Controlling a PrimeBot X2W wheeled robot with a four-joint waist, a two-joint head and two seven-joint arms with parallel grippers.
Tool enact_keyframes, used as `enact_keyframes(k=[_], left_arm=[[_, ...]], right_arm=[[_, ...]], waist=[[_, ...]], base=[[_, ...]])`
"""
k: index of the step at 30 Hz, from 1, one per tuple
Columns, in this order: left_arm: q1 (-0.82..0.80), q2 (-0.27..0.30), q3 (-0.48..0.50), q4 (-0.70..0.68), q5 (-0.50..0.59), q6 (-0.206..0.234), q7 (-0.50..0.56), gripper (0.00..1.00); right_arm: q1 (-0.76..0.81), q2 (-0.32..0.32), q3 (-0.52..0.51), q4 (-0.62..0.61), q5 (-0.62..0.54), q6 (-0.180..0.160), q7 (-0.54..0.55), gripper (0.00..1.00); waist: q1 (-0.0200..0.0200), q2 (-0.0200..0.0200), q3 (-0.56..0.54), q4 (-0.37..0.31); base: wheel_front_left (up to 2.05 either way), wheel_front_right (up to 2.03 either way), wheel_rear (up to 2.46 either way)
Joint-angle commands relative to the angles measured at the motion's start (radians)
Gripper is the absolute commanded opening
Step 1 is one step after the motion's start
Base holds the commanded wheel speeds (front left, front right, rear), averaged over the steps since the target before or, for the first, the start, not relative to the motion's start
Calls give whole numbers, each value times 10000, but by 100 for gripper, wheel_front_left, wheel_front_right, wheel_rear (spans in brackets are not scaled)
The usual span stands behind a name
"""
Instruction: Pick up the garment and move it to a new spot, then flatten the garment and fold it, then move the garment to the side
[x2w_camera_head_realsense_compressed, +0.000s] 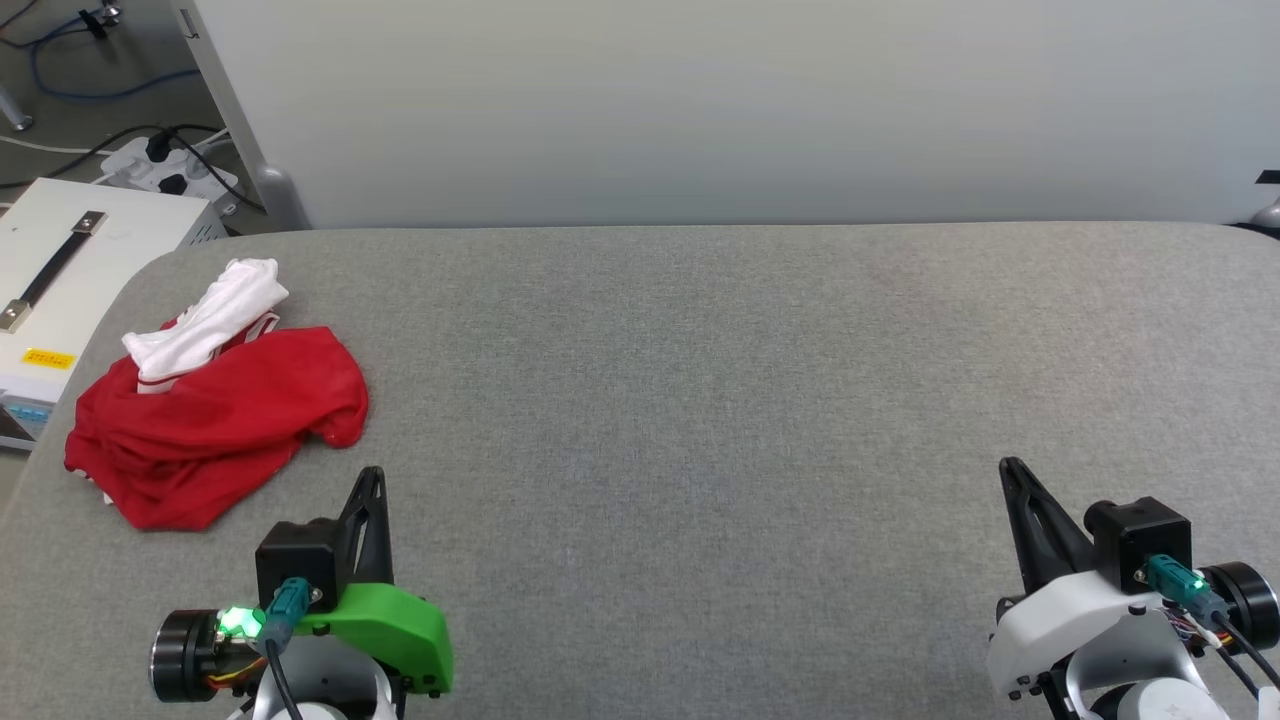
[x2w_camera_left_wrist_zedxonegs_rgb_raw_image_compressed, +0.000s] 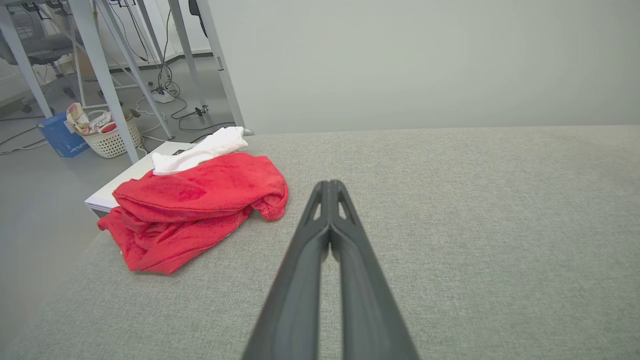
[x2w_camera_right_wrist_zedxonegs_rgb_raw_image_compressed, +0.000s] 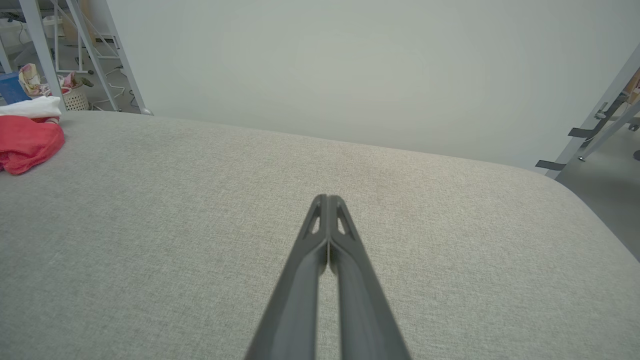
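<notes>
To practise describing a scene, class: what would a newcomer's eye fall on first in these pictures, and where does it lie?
The crumpled red-and-white garment stands out at once, heaped at the left end of the grey padded table, close to its edge. Next come the two dark grippers near the front, both shut and empty: the left gripper just short of the garment, the right gripper far off to the right.

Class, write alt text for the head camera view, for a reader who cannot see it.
A crumpled red and white garment lies untouched at the left end of a grey fabric-covered table. The left claw and right claw, both shut and empty, show at the bottom corners, the left one nearer the garment.
</notes>
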Motion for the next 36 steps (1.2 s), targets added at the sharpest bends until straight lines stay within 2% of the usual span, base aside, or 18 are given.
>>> enact_keyframes(k=[1,36], left_arm=[[-170,-43,12,-22,95,34,-7,0],[-170,-43,12,-22,95,34,-7,0]], right_arm=[[-164,15,11,-49,-97,-9,28,0],[-164,15,11,-49,-97,-9,28,0]], waist=[[0,0,0,0],[0,0,0,0]], base=[[0,0,0],[0,0,0]])
